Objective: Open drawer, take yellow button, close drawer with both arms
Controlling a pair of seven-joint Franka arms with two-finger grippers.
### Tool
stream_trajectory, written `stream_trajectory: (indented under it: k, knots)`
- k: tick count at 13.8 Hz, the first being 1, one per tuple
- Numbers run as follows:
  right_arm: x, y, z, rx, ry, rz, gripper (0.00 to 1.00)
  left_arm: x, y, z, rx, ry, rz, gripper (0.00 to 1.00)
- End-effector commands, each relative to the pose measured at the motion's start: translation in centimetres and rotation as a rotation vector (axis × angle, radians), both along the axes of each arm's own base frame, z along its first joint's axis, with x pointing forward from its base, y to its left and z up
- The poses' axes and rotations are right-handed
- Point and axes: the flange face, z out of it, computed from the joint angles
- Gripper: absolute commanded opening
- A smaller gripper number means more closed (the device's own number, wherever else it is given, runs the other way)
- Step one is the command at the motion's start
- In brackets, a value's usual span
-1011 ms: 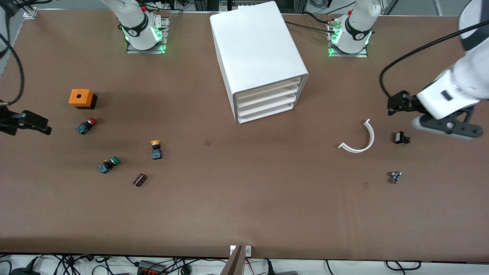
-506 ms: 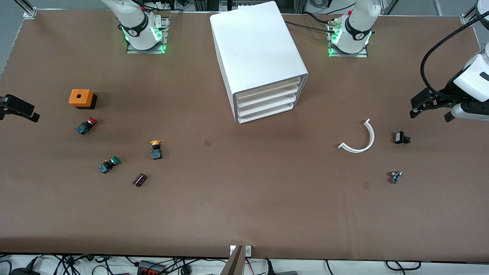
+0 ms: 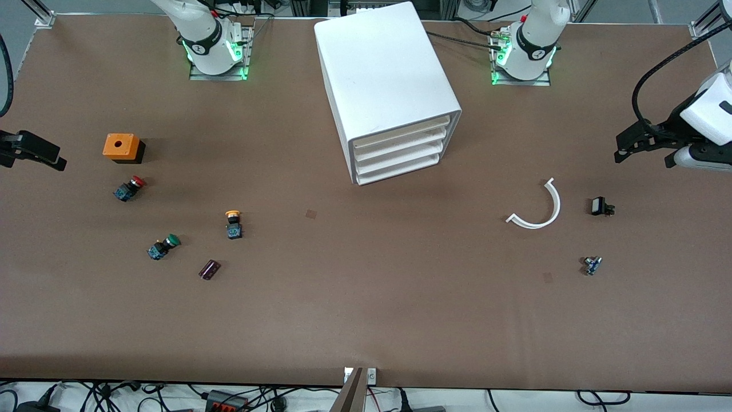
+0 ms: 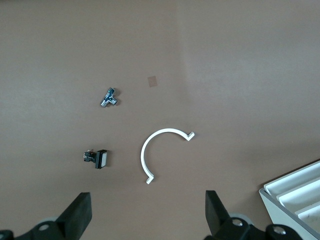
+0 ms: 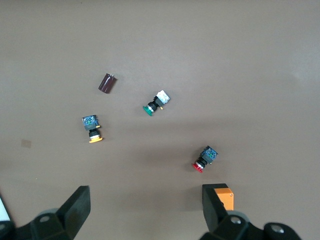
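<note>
Centrally, toward the robots' bases, a white cabinet (image 3: 389,86) is seen on the brown bench (image 3: 366,320), its top drawer (image 3: 400,130) shut flush with the three below. The button (image 3: 233,223) with the yellow-orange cap is lain on open bench toward the right arm's end, apart from a red-capped button (image 3: 129,188), a green-capped button (image 3: 163,246) and an orange box (image 3: 121,147). The right pincer (image 3: 34,155) is held wide and empty above that end's edge. The left pincer (image 3: 643,146) is held wide and empty above the other edge, near a white curved strip (image 3: 537,209).
</note>
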Motion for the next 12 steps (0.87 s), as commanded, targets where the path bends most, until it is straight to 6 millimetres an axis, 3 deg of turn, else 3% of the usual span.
stream_trajectory:
  k: [1, 4, 8, 12]
  knots:
    - [-3.9, 0.9, -0.7, -0.022, -0.047, 0.013, 1.0, -0.7, 0.5, 0.8, -0.009, 0.009, 0.005, 1.0]
    - [-4.9, 1.4, -0.3, -0.037, -0.031, 0.026, 1.0, -1.2, 0.6, 0.6, -0.004, 0.052, 0.007, 1.0]
    - [-3.9, 1.0, 0.2, -0.041, -0.044, 0.026, 1.0, -1.3, 0.3, 2.1, -0.001, 0.06, 0.001, 1.0]
    - [-3.7, 1.0, 0.4, -0.038, -0.042, 0.027, 1.0, -1.4, 0.4, 2.3, 0.042, 0.058, -0.007, 1.0]
